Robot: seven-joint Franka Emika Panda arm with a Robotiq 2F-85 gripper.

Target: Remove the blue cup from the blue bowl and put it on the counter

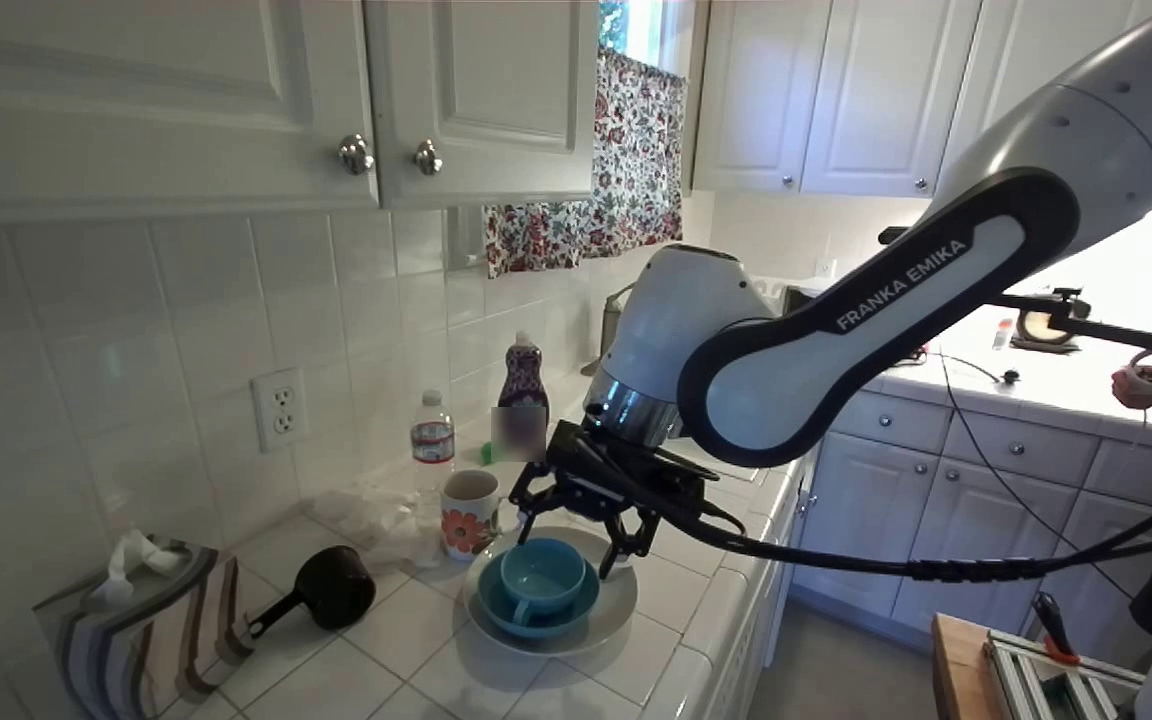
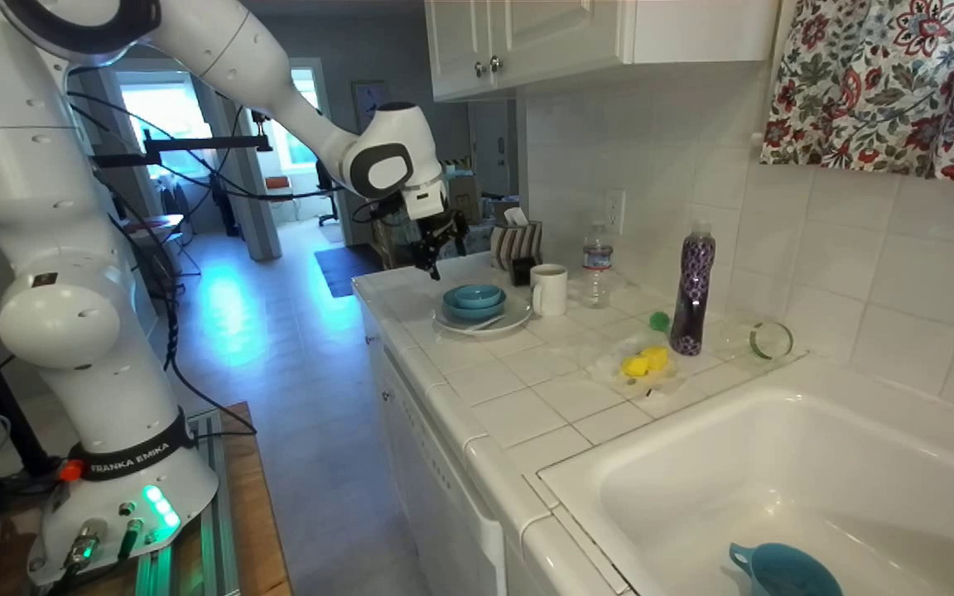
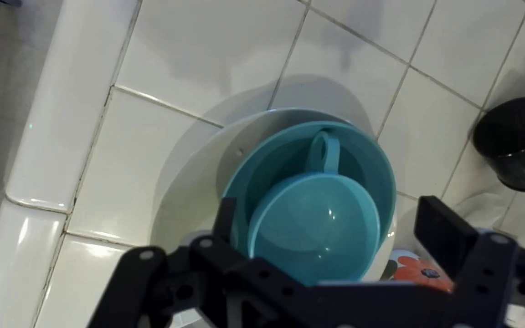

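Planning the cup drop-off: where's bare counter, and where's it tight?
Bare counter: between plate and sink, with yellow bits toward the wall; between plate and black pot; strip between plate and rounded front edge. Tight: wall side of plate, with mug, clear bottle, crumpled plastic; open tool above plate.

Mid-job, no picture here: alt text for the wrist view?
A blue cup, handle toward the top, sits inside a wider blue bowl on a white plate on the tiled counter. The pincer is open, spanning the cup in frame, gripping nothing; a black scoop shows at the right edge.
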